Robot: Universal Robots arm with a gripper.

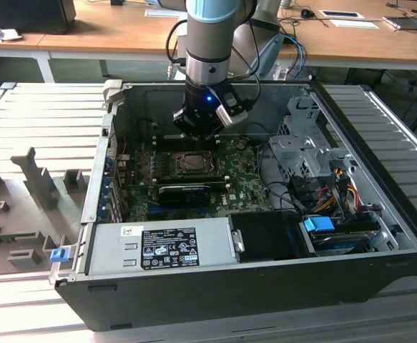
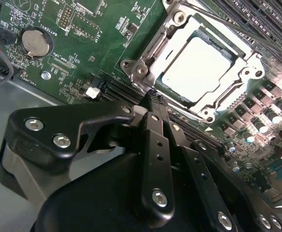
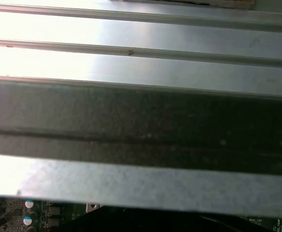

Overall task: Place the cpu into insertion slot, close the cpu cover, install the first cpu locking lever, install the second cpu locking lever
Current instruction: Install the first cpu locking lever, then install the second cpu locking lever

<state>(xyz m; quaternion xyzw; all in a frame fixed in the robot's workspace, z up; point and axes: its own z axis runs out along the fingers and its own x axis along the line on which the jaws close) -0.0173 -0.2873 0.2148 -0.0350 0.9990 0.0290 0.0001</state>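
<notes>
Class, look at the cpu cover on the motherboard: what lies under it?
Through the square opening of the closed cpu cover the cpu shows its pale top. The cover's frame hides the cpu's edges and the socket beneath.

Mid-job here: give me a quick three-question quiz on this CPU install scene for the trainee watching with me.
1. True or false: in the second wrist view, the cpu sits in its socket with the cpu cover lowered around it.
2. In that view, how do the jaws of the gripper stand? A open wide, B closed together with nothing held, C clamped on the cpu.
3. In the exterior view, what does the gripper hang above?

Key
1. True.
2. B.
3. The motherboard inside the open computer case, just behind the socket.
</notes>
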